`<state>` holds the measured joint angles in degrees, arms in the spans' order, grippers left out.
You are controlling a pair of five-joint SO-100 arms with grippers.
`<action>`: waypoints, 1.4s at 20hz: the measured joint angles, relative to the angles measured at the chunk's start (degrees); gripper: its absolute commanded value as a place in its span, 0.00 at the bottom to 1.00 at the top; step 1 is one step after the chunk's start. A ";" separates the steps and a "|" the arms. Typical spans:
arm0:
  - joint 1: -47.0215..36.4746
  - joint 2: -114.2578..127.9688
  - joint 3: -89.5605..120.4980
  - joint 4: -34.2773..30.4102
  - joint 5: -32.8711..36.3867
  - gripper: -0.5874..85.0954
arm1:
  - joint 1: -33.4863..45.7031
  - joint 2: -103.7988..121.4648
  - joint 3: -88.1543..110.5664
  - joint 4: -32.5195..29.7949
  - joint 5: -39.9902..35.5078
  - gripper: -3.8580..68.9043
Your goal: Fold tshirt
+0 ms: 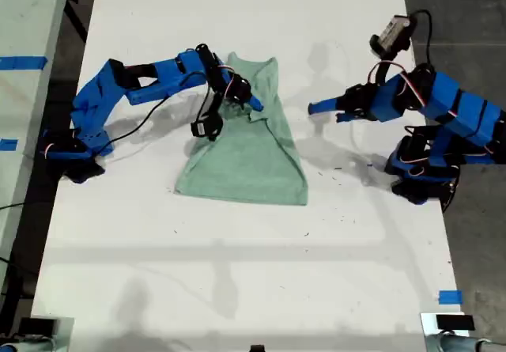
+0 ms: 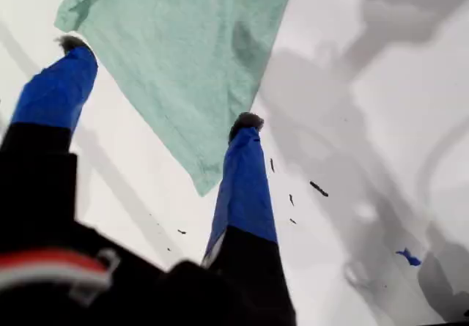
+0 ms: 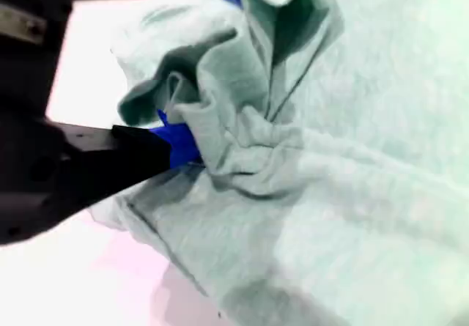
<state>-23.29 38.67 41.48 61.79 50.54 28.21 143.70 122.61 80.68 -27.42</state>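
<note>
Tshirt [image 1: 251, 158] lies partly folded near the middle of the white tabletop [image 1: 237, 273]. Toward the exterior view's left, my second gripper [image 1: 247, 99] is over its upper part, jaws pinched on a bunched fold of cloth. Toward the exterior view's right, my first gripper [image 1: 316, 107] hangs off the shirt's edge — jaws spread wide, holding nothing.

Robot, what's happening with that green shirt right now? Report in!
My second gripper shut on the tshirt. My first gripper open, empty, beside it. Nothing in the way.
</note>
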 measured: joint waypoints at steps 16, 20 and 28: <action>9.40 50.27 48.43 17.40 -14.33 0.33 | -10.46 -4.57 0.44 0.26 1.67 0.50; 17.84 54.93 56.07 16.70 -22.76 0.33 | -16.35 -14.85 0.44 -2.64 3.16 0.50; 20.30 58.45 59.33 16.61 -26.89 0.32 | -19.42 -30.32 0.44 -8.53 3.08 0.51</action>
<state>-2.99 97.12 100.81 78.40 23.64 8.79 113.38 123.05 72.16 -24.35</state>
